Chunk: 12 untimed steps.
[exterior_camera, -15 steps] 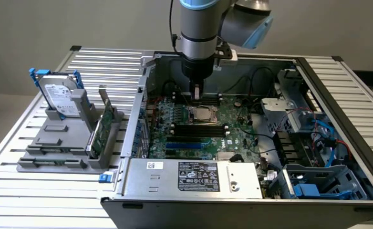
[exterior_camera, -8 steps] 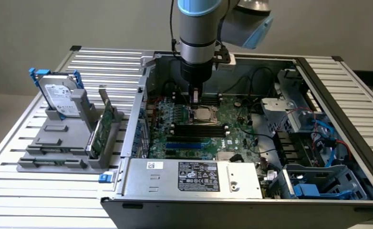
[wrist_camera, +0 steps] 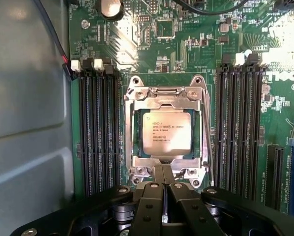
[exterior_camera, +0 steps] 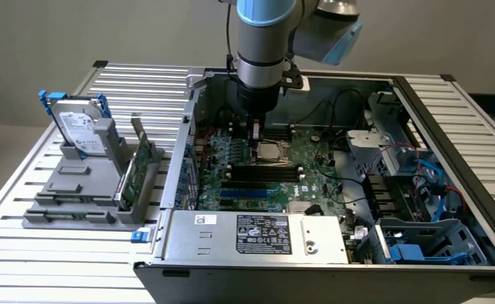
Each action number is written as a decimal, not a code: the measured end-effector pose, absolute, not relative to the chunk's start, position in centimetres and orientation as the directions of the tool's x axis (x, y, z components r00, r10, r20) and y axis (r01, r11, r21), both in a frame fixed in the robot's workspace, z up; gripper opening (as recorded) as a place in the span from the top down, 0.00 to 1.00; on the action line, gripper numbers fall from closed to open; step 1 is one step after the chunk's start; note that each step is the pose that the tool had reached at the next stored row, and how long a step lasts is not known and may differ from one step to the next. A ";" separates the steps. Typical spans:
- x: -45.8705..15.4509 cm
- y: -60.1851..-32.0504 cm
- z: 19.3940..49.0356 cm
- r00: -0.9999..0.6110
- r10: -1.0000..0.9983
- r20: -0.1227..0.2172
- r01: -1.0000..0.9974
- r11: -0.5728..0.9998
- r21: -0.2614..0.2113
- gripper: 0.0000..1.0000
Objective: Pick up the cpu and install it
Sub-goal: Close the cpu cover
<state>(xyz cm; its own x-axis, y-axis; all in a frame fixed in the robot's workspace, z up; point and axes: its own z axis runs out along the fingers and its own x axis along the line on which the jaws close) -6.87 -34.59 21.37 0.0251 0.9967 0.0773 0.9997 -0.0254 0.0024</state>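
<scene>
Black two-finger gripper (wrist_camera: 163, 184) is closed, fingers pressed together, nothing clamped. Tips sit just beside the near edge of the silver metal socket frame (wrist_camera: 137, 98). The cpu (wrist_camera: 166, 132), a small flat square chip with a silvery-grey top, lies flat in that frame, just past the tips and apart from them. Black memory slots (wrist_camera: 99, 137) flank it on the green motherboard (wrist_camera: 186, 44). In the exterior view the gripper (exterior_camera: 254, 134) hangs inside the open grey computer case (exterior_camera: 450, 114), next to the cpu (exterior_camera: 271, 151).
</scene>
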 end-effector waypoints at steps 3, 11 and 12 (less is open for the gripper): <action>-6.9 -34.6 21.3 0.026 0.997 0.077 1.000 -0.025 -0.015 0.89; -6.6 -34.6 21.3 0.027 0.997 0.077 1.000 -0.025 -0.016 0.89; -6.5 -34.6 21.3 0.027 0.997 0.077 1.000 -0.025 -0.016 0.89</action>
<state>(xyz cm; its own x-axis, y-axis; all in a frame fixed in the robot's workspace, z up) -6.52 -34.59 21.26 0.0266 0.9967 0.0768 0.9995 -0.0254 -0.0163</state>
